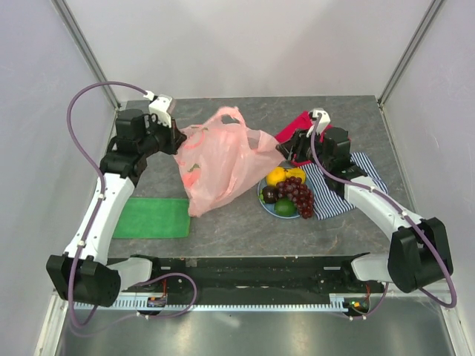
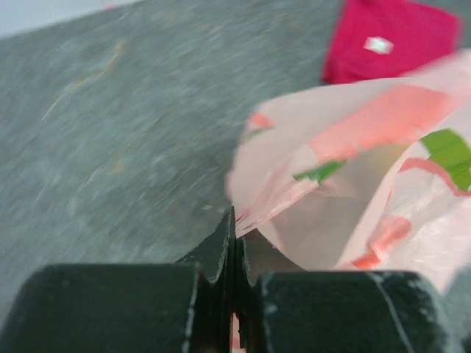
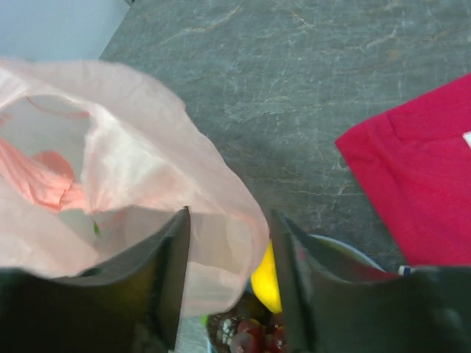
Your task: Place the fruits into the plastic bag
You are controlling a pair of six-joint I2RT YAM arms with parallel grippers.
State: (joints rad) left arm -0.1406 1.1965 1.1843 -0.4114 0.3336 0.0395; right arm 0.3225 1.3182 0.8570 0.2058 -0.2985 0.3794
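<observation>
Left gripper [image 2: 234,224] clamped shut on rim of thin translucent pink plastic bag [image 1: 219,163], on grey counter [image 1: 223,226]. Right gripper [image 3: 229,220] jaws apart, straddling opposite rim. Film likely light, limp, slippery: pinch bunched edge. Small mixed fruits [image 1: 288,191] on round plate [image 1: 261,199] beside bag.

- The left arm [image 1: 100,215] rises from its base, forearm angled forward and wrist turned inward.
- The left gripper [image 2: 234,220] has its jaws pressed together, pinching the rim of the plastic bag [image 2: 346,184].
- The right arm [image 1: 371,199] stretches forward and inward.
- The right gripper [image 3: 229,220] has its jaws parted, with bag film in the gap.
</observation>
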